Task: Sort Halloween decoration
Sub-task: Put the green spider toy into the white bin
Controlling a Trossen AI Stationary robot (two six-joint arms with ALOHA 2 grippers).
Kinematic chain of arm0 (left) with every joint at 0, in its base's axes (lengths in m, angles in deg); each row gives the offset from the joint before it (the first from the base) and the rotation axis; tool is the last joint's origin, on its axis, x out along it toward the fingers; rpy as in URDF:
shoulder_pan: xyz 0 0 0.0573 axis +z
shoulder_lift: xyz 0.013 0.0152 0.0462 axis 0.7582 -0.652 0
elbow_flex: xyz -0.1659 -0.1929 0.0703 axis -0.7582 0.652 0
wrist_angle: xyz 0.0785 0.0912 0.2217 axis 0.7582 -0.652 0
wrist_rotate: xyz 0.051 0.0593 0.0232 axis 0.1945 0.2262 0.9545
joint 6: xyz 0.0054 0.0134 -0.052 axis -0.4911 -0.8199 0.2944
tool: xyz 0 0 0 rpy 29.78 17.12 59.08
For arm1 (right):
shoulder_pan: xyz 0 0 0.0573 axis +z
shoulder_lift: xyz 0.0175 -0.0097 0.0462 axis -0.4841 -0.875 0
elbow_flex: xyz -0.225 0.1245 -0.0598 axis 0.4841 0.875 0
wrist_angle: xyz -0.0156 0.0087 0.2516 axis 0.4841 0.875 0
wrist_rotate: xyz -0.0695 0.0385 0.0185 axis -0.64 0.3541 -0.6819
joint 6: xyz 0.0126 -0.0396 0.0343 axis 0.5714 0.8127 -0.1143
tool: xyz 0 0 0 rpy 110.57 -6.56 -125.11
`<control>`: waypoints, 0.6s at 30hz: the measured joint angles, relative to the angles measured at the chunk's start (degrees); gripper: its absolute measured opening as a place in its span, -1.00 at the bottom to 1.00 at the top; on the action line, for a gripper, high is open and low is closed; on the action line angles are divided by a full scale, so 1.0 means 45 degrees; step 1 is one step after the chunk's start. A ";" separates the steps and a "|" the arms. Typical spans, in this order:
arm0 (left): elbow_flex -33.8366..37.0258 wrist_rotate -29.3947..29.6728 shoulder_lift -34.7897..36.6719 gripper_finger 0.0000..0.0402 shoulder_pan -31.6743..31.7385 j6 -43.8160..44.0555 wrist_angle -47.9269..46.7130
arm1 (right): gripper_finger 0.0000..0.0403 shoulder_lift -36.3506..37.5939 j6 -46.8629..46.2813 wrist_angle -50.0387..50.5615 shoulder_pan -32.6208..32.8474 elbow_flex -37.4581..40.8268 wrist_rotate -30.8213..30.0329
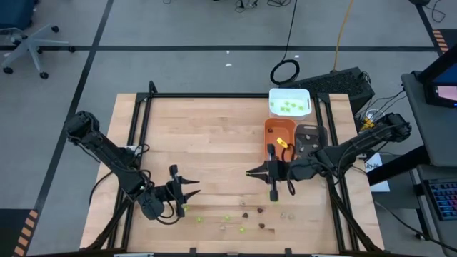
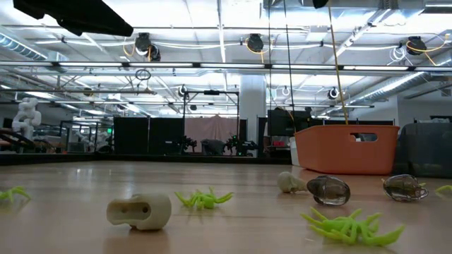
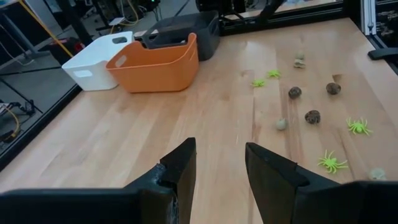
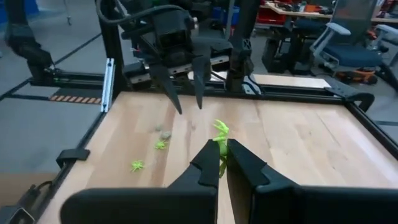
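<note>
The Halloween decoration is tiny lime-green spiders (image 1: 228,218), dark brown pieces (image 1: 262,226) and pale beige pieces (image 1: 283,213), scattered on the table near its near edge. In the low view a beige skull (image 2: 140,212) and a green spider (image 2: 203,200) lie on the wood. My right gripper (image 1: 250,172) is at mid-table, pointing toward the table's left, shut on a green spider (image 4: 220,138). My left gripper (image 1: 188,188) is open above bare wood, left of the pieces, and faces the right one. My right gripper pinches a lime-green spider between its two fingertips (image 4: 210,163). The spider's lower part (image 4: 221,155) sits between the tips and its upper body and legs stick out beyond them. The fingers lie roughly level, pointing toward the table's left. The spider is lifted clear of the table.
Three trays stand at the far right: a white tray (image 1: 302,94) with several green pieces inside, an orange tray (image 1: 280,123) and a grey tray (image 1: 311,130) in front of it. A black frame rail (image 1: 214,95) borders the table. Bare wood lies between the grippers and the far edge.
</note>
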 joint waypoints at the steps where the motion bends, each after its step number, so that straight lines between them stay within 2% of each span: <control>1: 0.0000 0.0000 0.0000 -0.28 0.0000 0.0001 0.0020 | -1.00 0.0000 0.0142 0.0162 -0.0053 0.0000 0.0001; 5: 0.0000 0.0044 -0.0005 -0.28 0.0005 0.0016 0.0284 | -1.00 0.0037 0.0659 0.1023 -0.0623 0.0000 0.0015; 9: 0.0000 0.0249 -0.0005 -0.28 0.0060 -0.0001 0.0396 | -1.00 0.0318 0.0766 0.2496 -0.1852 0.0005 0.0110; 12: 0.0000 0.0258 -0.0005 -0.28 0.0210 0.0313 0.0382 | -1.00 0.0754 0.0948 0.3552 -0.3042 0.0010 0.0733; 18: 0.0000 -0.0023 -0.0007 -0.28 0.0565 0.1076 -0.0130 | -1.00 0.1935 0.1770 0.5741 -0.6308 0.0010 0.0676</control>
